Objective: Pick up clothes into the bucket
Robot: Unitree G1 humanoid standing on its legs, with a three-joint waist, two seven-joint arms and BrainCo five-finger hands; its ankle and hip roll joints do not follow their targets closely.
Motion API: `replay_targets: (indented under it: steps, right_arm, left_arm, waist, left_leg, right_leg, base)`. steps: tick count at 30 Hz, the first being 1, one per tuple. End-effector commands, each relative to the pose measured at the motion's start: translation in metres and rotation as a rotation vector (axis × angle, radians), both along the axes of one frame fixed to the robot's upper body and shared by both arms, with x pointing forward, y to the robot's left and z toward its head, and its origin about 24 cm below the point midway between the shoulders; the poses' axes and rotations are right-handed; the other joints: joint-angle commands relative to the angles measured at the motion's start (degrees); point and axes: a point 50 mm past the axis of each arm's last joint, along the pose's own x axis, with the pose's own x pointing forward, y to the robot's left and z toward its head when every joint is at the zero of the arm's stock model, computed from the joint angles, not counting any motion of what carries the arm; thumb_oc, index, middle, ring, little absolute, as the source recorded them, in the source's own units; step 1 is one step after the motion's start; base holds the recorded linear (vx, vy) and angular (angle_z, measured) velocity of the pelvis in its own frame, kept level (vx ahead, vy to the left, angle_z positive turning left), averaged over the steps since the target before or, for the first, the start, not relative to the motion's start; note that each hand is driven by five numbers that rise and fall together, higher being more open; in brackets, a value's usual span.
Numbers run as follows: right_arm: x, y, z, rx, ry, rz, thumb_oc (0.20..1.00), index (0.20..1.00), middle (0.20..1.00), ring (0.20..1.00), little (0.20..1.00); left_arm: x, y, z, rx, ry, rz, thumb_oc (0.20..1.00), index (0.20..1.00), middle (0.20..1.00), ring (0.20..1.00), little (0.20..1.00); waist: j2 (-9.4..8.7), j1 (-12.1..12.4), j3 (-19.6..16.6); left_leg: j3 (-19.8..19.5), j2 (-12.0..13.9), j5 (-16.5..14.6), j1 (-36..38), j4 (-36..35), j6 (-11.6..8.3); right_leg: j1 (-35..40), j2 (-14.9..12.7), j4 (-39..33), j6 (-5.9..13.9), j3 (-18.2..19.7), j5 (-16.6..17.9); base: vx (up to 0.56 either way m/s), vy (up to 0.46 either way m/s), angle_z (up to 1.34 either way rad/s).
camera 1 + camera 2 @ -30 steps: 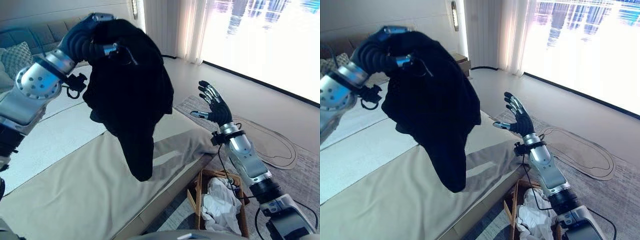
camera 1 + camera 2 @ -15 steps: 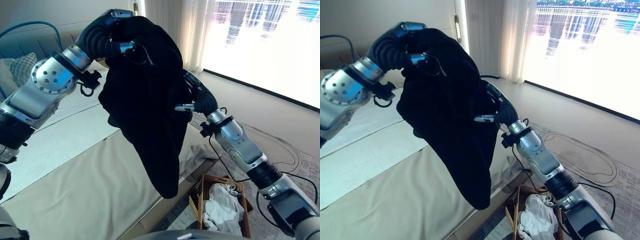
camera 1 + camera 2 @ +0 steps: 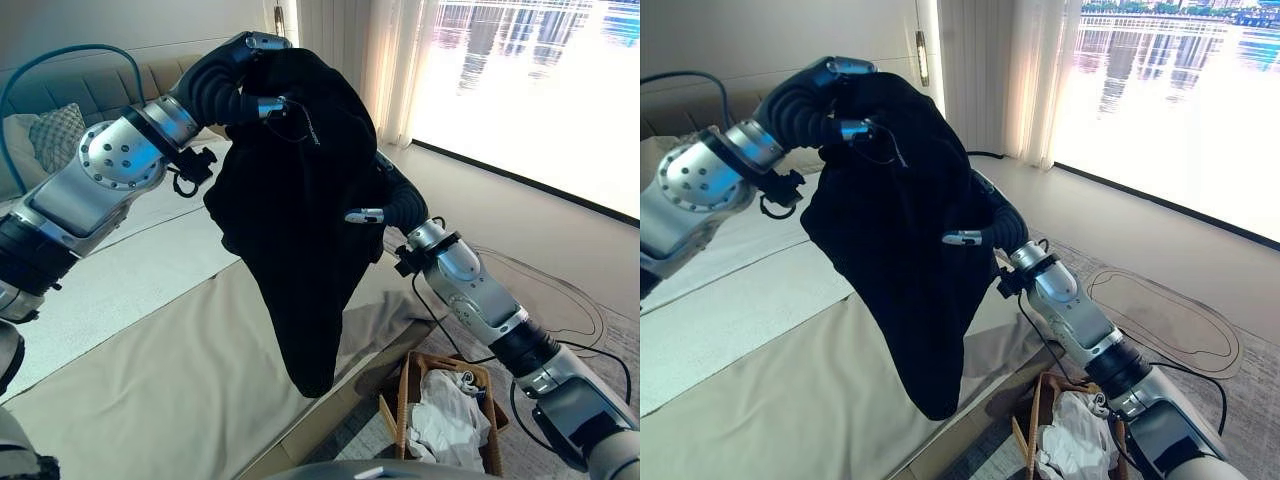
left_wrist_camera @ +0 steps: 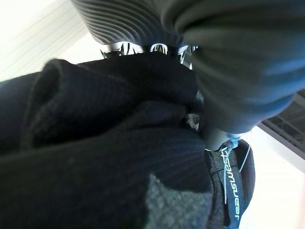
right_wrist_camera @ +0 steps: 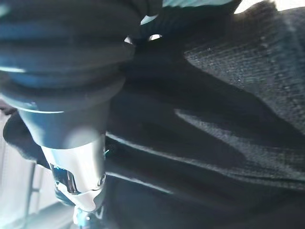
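Left hand (image 3: 262,70) raised, fingers gripping black garment (image 3: 295,220), right hand (image 3: 385,208) against it, fingers hidden.

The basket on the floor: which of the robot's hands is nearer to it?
Right. The right hand is against the black garment, above the basket; the left hand holds the garment's top, higher and farther away.

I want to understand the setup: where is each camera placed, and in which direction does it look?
Left eye view: on the head, looking down at the bed; both arms show, the left hand lifting a black garment above it.
Right eye view: beside it, the same scene, with the basket of white clothes.
Left wrist view: along the left hand, close on black cloth.
Right wrist view: along the right hand, against the cloth.
All four share the garment.
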Motion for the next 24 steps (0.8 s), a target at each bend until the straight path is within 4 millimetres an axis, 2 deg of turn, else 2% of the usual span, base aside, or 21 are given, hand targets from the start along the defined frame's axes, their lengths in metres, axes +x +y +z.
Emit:
replay_targets:
  steps: [1,10,18,24]
  right_arm:
    - [-0.006,0.008,0.047,0.064,-0.166,0.079,1.0,1.0,1.0,1.0,1.0]
    - [-0.008,0.013,0.049,0.062,-0.17,0.107,1.0,1.0,1.0,1.0,1.0]
    - [-0.011,0.025,0.042,0.123,-0.072,0.229,1.0,1.0,1.0,1.0,1.0]
    - [-0.015,0.042,0.042,0.124,-0.012,0.34,1.0,1.0,1.0,1.0,1.0]
  left_arm:
    - [-0.003,0.008,0.059,-0.139,-0.177,0.03,0.2,0.2,0.2,0.2,0.2]
    - [-0.003,0.001,0.061,-0.14,-0.184,0.005,0.2,0.2,0.2,0.2,0.2]
    - [-0.003,-0.007,0.061,-0.142,-0.184,-0.016,0.2,0.2,0.2,0.2,0.2]
    - [-0.005,-0.027,0.062,-0.108,-0.202,-0.072,0.2,0.2,0.2,0.2,0.2]
  waist:
    - [-1.94,0.9,-0.5]
    - [-1.93,0.9,-0.2]
    - [-2.1,1.0,-0.1]
    - [-2.5,1.3,-0.1]
  left_leg:
    - [2.9,-1.7,-5.2,3.2,2.0,0.55]
    - [2.8,-1.8,-5.2,3.1,2.0,0.58]
    - [2.7,-2.0,-5.3,3.0,2.3,0.71]
    - [2.5,-2.0,-5.3,2.8,2.3,0.74]
  right_leg:
    - [-1.7,-1.6,-1.3,3.86,0.6,3.5]
    - [-1.9,-1.7,-1.1,3.97,0.5,3.5]
    - [-1.9,-1.9,-0.7,4.0,0.4,3.5]
    - [-2.2,-2.0,-0.6,3.99,0.4,3.5]
  base:
    - [0.0,0.0,0.0]
    - [0.0,0.0,0.0]
    - [0.0,0.0,0.0]
    - [0.0,0.0,0.0]
